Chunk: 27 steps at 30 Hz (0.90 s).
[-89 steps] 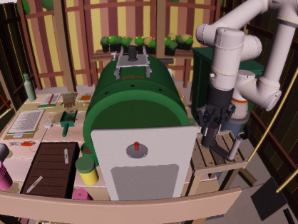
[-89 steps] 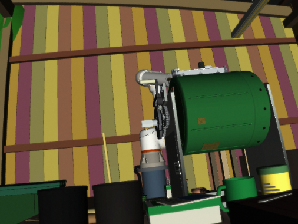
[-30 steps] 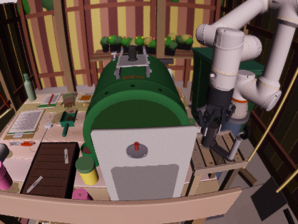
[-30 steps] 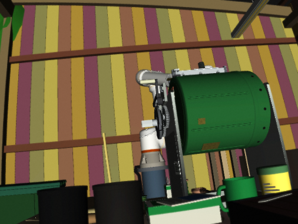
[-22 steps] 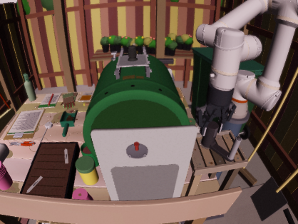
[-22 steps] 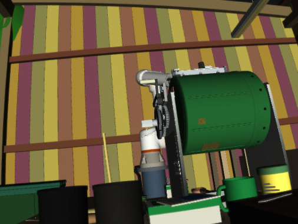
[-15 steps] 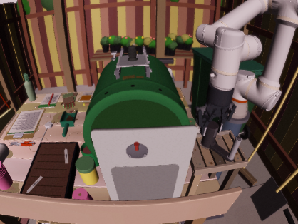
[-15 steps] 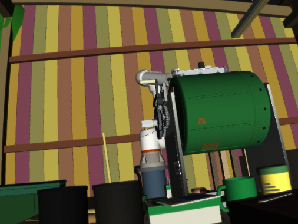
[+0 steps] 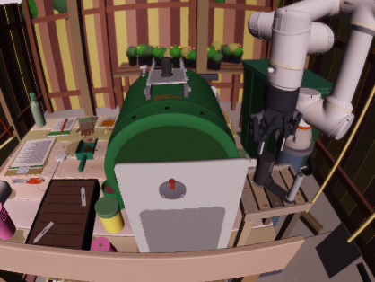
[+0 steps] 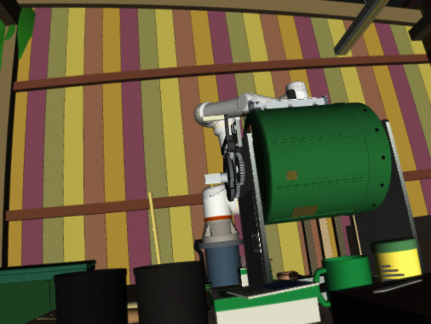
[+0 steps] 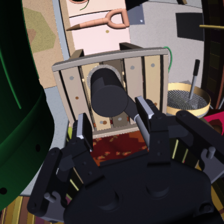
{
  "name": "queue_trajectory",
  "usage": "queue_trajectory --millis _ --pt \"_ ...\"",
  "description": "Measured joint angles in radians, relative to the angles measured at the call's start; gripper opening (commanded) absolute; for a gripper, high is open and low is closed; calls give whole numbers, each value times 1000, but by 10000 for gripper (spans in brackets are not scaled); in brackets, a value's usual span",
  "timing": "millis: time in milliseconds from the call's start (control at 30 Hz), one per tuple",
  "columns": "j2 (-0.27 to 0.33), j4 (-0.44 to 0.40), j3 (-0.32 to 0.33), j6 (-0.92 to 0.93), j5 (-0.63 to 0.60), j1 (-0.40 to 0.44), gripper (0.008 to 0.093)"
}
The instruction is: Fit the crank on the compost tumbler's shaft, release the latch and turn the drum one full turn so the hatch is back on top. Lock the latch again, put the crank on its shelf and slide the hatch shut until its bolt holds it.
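My gripper [image 9: 272, 144] [image 11: 113, 124] hangs over the slatted wooden shelf [image 9: 273, 191] [image 11: 112, 84] to the right of the green compost drum [image 9: 172, 121] [image 10: 317, 160]. The dark crank [image 9: 273, 175] [image 11: 110, 96] rests on the shelf, its thick hub standing up just below my fingers. Its arm runs right to a grey handle [image 9: 297, 179]. The hatch [image 9: 167, 81] sits on top of the drum. The red-tipped shaft [image 9: 172, 183] shows in the white end plate. The ratchet gear [image 10: 233, 172] sits at the drum's far end. My gripper is open and holds nothing.
A sieve [image 11: 188, 99] with a tool in it stands on the floor beside the shelf. A yellow tub [image 9: 109, 214], a seed tray [image 9: 65, 213] and papers lie on the bench left of the drum. A green cabinet [image 9: 258, 103] stands behind my arm.
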Motion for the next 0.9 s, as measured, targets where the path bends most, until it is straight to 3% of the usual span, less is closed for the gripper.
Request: queue_trajectory --millis 267,900 --pt "-17 69 -53 0 0 0 600" --pt "-17 75 -57 0 0 0 600"
